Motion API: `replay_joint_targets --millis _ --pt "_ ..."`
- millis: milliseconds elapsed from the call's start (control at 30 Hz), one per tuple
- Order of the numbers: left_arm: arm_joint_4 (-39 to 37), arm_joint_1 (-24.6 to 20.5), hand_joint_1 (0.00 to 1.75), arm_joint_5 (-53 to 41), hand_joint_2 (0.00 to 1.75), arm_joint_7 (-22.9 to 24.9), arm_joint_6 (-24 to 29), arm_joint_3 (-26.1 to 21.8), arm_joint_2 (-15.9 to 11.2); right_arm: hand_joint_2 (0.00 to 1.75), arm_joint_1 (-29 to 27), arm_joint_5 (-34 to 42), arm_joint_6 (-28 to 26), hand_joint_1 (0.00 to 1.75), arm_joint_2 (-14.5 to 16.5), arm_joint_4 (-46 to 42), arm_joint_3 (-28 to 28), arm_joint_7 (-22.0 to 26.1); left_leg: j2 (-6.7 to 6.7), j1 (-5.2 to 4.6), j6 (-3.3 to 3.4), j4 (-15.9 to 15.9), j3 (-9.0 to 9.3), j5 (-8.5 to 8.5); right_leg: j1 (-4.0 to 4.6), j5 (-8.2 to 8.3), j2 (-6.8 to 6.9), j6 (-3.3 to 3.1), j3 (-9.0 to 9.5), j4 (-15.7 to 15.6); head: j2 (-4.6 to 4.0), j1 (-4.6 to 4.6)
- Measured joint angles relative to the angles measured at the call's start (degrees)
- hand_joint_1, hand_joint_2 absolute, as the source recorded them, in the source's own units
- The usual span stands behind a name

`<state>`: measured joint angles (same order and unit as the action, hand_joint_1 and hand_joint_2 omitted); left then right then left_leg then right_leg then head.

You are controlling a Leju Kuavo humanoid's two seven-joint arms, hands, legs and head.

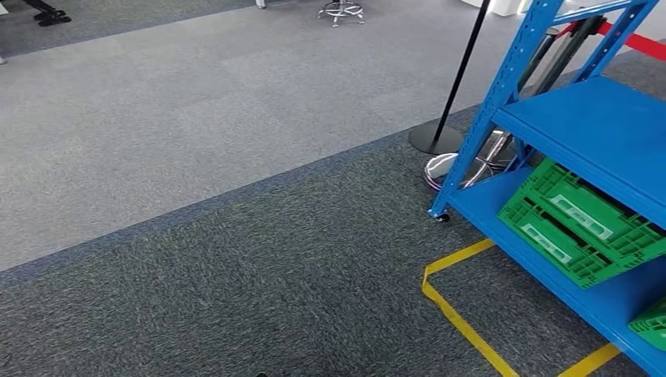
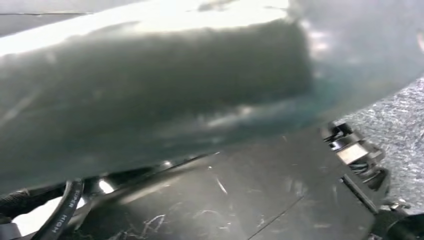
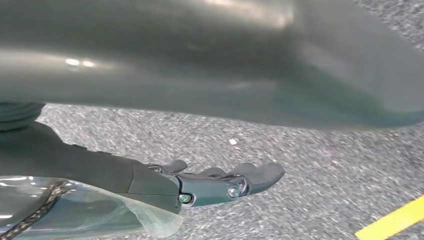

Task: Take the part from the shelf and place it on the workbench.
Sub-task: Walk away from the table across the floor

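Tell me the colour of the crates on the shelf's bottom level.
Green, with pale label strips; the crates on the blue shelf show best in the head view.

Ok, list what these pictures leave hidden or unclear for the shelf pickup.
- Part: none identifiable; green crates on the blue shelf show no contents in the head view, and the right edge crops the shelf.
- Left hand: left wrist view is blurred by a close grey surface.
- Right hand: fingers extended over carpet, holding nothing; partly covered above.
- Workbench: not identifiable.
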<state>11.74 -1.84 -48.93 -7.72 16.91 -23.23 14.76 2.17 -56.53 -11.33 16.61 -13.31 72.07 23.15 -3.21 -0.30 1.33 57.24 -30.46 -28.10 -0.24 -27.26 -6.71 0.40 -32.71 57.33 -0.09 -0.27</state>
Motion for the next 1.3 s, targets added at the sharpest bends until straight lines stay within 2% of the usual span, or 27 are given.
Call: replay_joint_targets --millis 33,100,167,200,233,267,300,367,433,467,533,567,633,700,733,767,800,833,900,967,1033,1100,1167,1200,1233,1267,1300 --pt "0.00 -0.01 0.00 -0.02 0.00 -0.07 0.14 -0.01 0.08 0.00 -0.09 0.07 0.08 0.00 0.02 -0.01 0.10 0.03 0.59 0.07 0.17 -0.38 0.12 0.22 0.00 -0.13 0.21 0.29 -0.30 0.16 0.00 0.04" --pt "0.00 0.04 0.00 0.01 0.00 -0.51 0.44 -0.03 0.26 0.00 -0.10 0.25 0.27 0.00 0.04 -0.02 0.35 0.15 1.94 0.28 0.59 -1.24 0.36 0.69 0.19 -2.10 2.47 0.75 -1.97 3.07 0.00 0.34" --pt "0.00 0.22 0.00 0.13 0.00 -0.92 0.57 -0.07 0.30 0.00 -0.03 0.32 0.43 0.00 0.03 -0.03 0.45 0.32 3.48 0.24 0.83 -1.48 0.39 0.78 0.13 -5.87 5.29 1.15 -5.37 10.29 0.00 0.59" --pt "0.00 0.30 0.00 0.18 0.00 -1.01 0.57 -0.09 0.28 0.00 -0.04 0.32 0.46 0.00 0.03 -0.04 0.47 0.38 4.28 0.19 0.85 -1.46 0.35 0.73 0.00 -7.28 5.91 1.40 -7.09 13.87 0.00 0.59" --pt "0.00 0.34 0.00 0.21 0.00 -1.04 0.57 -0.11 0.27 0.00 -0.10 0.32 0.47 0.00 0.03 -0.04 0.49 0.43 5.05 0.18 0.84 -1.45 0.36 0.66 -0.17 -7.71 6.25 1.64 -8.08 15.94 0.00 0.58" --pt "0.00 0.35 0.00 0.21 0.00 -1.06 0.57 -0.13 0.27 0.00 -0.17 0.33 0.47 0.00 0.03 -0.05 0.54 0.46 5.73 0.21 0.77 -1.42 0.39 0.58 -0.34 -7.04 6.52 1.87 -7.97 15.83 0.00 0.58" --pt "0.00 0.35 0.00 0.21 0.00 -1.07 0.57 -0.13 0.27 0.00 -0.23 0.34 0.47 0.00 0.03 -0.08 0.60 0.48 6.37 0.28 0.63 -1.36 0.47 0.45 -0.51 -5.41 6.95 2.08 -6.62 13.36 0.00 0.58" --pt "0.00 0.34 0.00 0.22 0.00 -1.08 0.56 -0.13 0.26 0.00 -0.20 0.35 0.49 0.00 0.06 -0.14 0.73 0.51 7.44 0.27 0.07 -1.01 0.67 -0.01 -0.63 -2.04 9.09 2.32 -2.07 5.14 0.00 0.65" --pt "-0.01 0.35 0.00 0.28 0.00 -1.09 0.57 -0.14 0.25 0.00 -0.05 0.33 0.57 0.00 0.14 -0.18 0.78 0.54 8.23 0.02 -0.60 -0.59 0.82 -0.45 -0.50 -0.99 10.52 1.79 0.68 0.43 0.00 0.54" --pt "-0.02 0.34 0.00 0.35 0.00 -1.10 0.61 -0.15 0.24 0.00 -0.01 0.30 0.61 0.00 0.17 -0.19 0.79 0.56 8.58 -0.10 -0.88 -0.51 0.89 -0.54 -0.35 -1.23 10.47 1.35 0.83 0.21 0.00 0.47" --pt "-0.01 0.28 0.00 0.52 0.00 -1.13 0.75 -0.19 0.29 0.00 -0.04 0.20 0.63 0.00 0.18 -0.20 0.83 0.57 9.04 0.07 -1.38 -0.38 1.13 -0.78 -0.37 -1.04 9.29 0.52 0.77 0.18 0.00 0.30" --pt "-0.01 0.22 0.00 0.61 0.00 -1.14 0.84 -0.20 0.32 0.00 -0.03 0.13 0.60 0.00 0.18 -0.20 0.85 0.54 8.39 0.22 -1.68 0.30 0.96 -1.46 -0.41 -0.93 8.73 0.15 0.76 0.12 0.00 0.22" --pt "-0.02 0.16 0.00 0.81 0.00 -1.10 0.94 -0.23 0.37 0.00 0.10 0.03 0.48 0.00 0.18 -0.21 0.86 0.48 5.95 0.47 -2.14 5.09 -1.00 -4.60 -0.53 -0.68 7.52 -0.50 0.74 -0.02 0.00 -0.04" --pt "-0.02 0.14 0.00 0.93 0.00 -0.98 0.93 -0.29 0.39 0.00 0.24 -0.02 0.37 0.00 0.18 -0.22 0.89 0.49 4.26 0.51 -2.20 13.11 -4.74 -8.12 -0.38 -0.62 6.14 -0.79 0.65 0.00 0.00 -0.18" --pt "-0.02 0.14 0.00 0.93 0.00 -0.97 0.93 -0.34 0.39 0.00 0.26 -0.04 0.33 0.00 0.18 -0.22 0.90 0.51 4.03 0.50 -2.09 15.83 -6.15 -8.70 -0.26 -0.61 5.38 -0.86 0.67 0.01 0.00 -0.18" --pt "-0.02 0.12 0.00 0.92 0.00 -1.04 0.92 -0.38 0.39 0.00 0.26 -0.03 0.28 0.00 0.18 -0.22 0.91 0.52 3.89 0.47 -1.87 16.53 -6.70 -8.07 -0.12 -0.62 4.57 -0.90 0.73 0.01 0.00 -0.18" --pt "-0.02 0.10 0.00 0.90 0.00 -1.13 0.91 -0.41 0.40 0.00 0.26 -0.03 0.24 0.00 0.18 -0.22 0.93 0.52 3.70 0.42 -1.53 14.91 -6.22 -6.37 0.00 -0.63 3.75 -0.93 0.83 0.01 0.00 -0.17" --pt "-0.02 0.06 0.00 0.88 0.00 -1.24 0.91 -0.43 0.41 0.00 0.27 -0.03 0.19 0.00 0.19 -0.22 0.94 0.51 3.15 0.33 -1.11 11.46 -4.92 -3.97 0.08 -0.64 2.96 -0.94 0.93 0.01 0.00 -0.16" --pt "-0.02 -0.03 0.00 0.84 0.00 -1.36 0.91 -0.47 0.40 0.00 0.32 -0.04 0.09 0.00 0.23 -0.22 0.96 0.51 0.79 0.19 -0.21 4.01 -1.95 -0.41 0.15 -0.63 1.58 -0.85 0.94 0.07 0.00 -0.13" --pt "-0.02 -0.11 0.00 0.82 0.00 -1.43 0.90 -0.54 0.41 0.00 0.35 -0.05 0.07 0.00 0.28 -0.22 0.97 0.50 -0.62 0.08 0.18 0.64 -0.62 0.18 0.00 -0.53 0.52 -0.44 0.55 0.11 0.00 -0.18" --pt "-0.02 -0.16 0.00 0.70 0.00 -1.52 0.93 -0.61 0.53 0.00 0.24 -0.05 0.27 0.00 0.30 -0.22 0.99 0.49 0.21 0.16 0.19 -0.20 -0.36 0.17 -0.18 -0.48 -0.17 0.19 0.06 0.10 0.00 -0.23" --pt "-0.02 -0.15 0.00 0.47 0.00 -1.75 1.04 -0.70 0.72 0.00 0.22 -0.05 0.68 0.00 0.30 -0.23 1.00 0.48 1.44 0.41 0.40 -1.12 0.07 0.47 0.00 -1.70 1.73 0.68 -1.08 1.90 0.00 0.04" --pt "-0.02 -0.01 0.00 0.35 0.00 -1.92 1.19 -0.80 0.79 0.00 0.41 -0.05 0.97 0.00 0.29 -0.24 1.00 0.45 2.94 0.47 0.61 -1.54 0.38 0.48 0.12 -4.84 4.86 1.10 -4.29 8.04 0.00 0.43" --pt "-0.02 0.06 0.00 0.34 0.00 -1.95 1.31 -0.84 0.79 0.00 0.48 -0.05 1.05 0.00 0.29 -0.24 1.00 0.42 3.74 0.44 0.65 -1.52 0.44 0.35 0.01 -6.42 5.71 1.36 -6.37 11.94 0.00 0.58" --pt "-0.02 0.12 0.00 0.34 0.00 -1.94 1.43 -0.88 0.78 0.00 0.47 -0.06 1.12 0.00 0.29 -0.24 1.00 0.34 4.48 0.42 0.62 -1.50 0.54 0.18 -0.14 -7.18 6.10 1.61 -7.97 14.82 0.00 0.58" --pt "-0.02 0.15 0.00 0.34 0.00 -1.94 1.58 -0.92 0.78 0.00 0.40 -0.07 1.24 0.00 0.28 -0.24 1.01 0.23 5.21 0.43 0.54 -1.49 0.73 -0.05 -0.29 -6.89 6.36 1.87 -8.67 15.95 0.00 0.58" --pt "-0.02 0.16 0.00 0.32 0.00 -1.94 1.71 -0.95 0.78 0.00 0.32 -0.12 1.41 0.00 0.26 -0.24 1.02 0.03 5.86 0.48 0.40 -1.48 1.02 -0.33 -0.46 -5.48 6.64 2.09 -8.18 14.73 0.00 0.59"
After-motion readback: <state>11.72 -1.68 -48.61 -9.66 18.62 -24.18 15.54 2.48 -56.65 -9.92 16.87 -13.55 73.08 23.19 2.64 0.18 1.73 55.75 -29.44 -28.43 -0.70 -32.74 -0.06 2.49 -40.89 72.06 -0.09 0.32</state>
